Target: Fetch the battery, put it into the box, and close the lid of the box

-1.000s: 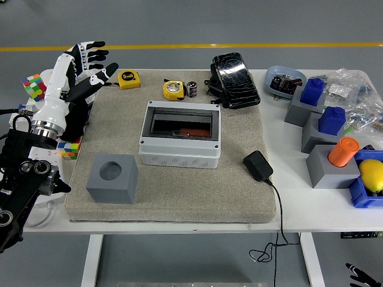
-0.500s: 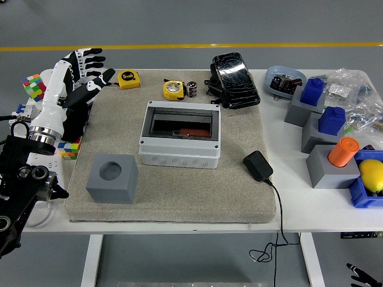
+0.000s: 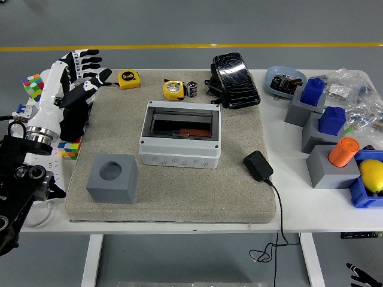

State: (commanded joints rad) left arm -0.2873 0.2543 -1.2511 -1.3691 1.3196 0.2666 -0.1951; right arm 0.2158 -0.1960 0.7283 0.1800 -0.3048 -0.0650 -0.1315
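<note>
Battery [image 3: 192, 89] upright beside yellow tape measure [image 3: 173, 89], label unreadable; left hand [image 3: 81, 75] spread, holding nothing.

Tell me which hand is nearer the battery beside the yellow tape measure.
Left. The left hand hovers open at the mat's far-left corner, well left of the battery. The right hand is barely in view at the bottom-right corner.

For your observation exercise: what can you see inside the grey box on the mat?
Through the dark window of the grey box, a flat reddish-orange piece shows. The tinted lid and walls hide the rest, so no battery can be confirmed inside.
</note>
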